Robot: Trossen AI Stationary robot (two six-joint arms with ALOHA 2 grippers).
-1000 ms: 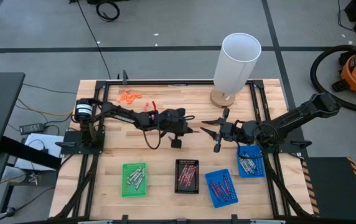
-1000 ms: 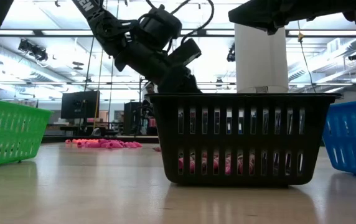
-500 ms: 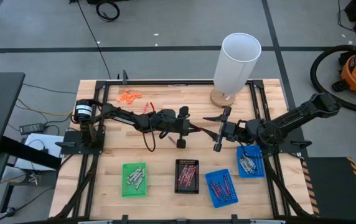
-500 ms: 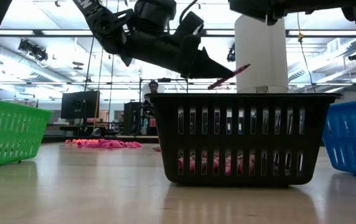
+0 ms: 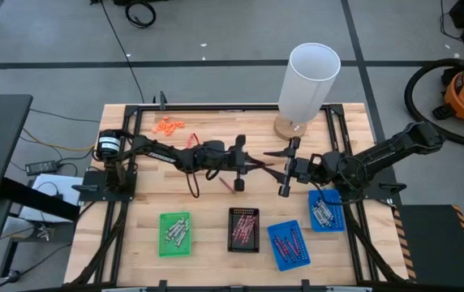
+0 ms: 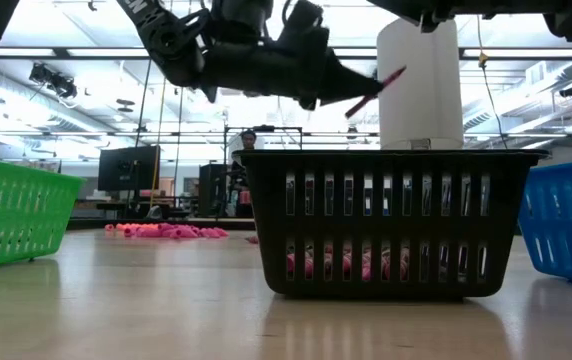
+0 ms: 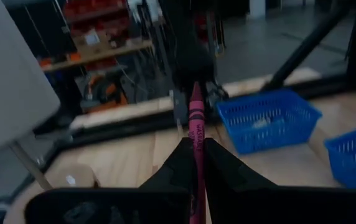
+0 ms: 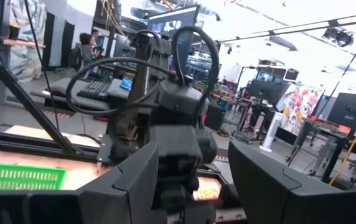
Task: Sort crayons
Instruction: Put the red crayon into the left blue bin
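Observation:
My left gripper [image 5: 251, 165] hangs over the middle of the table, pointing level toward the right edge, shut on a magenta-pink crayon [image 7: 195, 121]. The crayon also shows above the black tray in the low view [image 6: 376, 91]. Facing it, close to the crayon's free end, my right gripper [image 5: 277, 172] stands open with nothing between its fingers [image 8: 134, 180]. More crayons lie in the green tray [image 5: 174, 234], the black tray [image 5: 244, 229] and two blue trays [image 5: 290, 243] [image 5: 327, 212]. A loose orange-pink heap [image 5: 169, 126] lies on the table at the far left. My left gripper pinches the crayon's rear part [image 7: 195, 163] between its two fingers. The crayon lies along the fingers and sticks out past their ends toward my right gripper. It is lifted clear of the table, its free end [image 6: 396, 73] tilted slightly upward.
A tall white cylinder [image 5: 307, 85] on a round wooden foot stands at the far edge of the table, right of the middle. Black frame rails [image 5: 333, 138] run along the table's sides. A person [image 6: 247, 140] shows in the room far behind.
My left gripper has risen and tipped up from slanting down to level, carrying the crayon toward the table's right edge and my right gripper. The crayon, hidden behind the black tray in the low view before, now shows above it.

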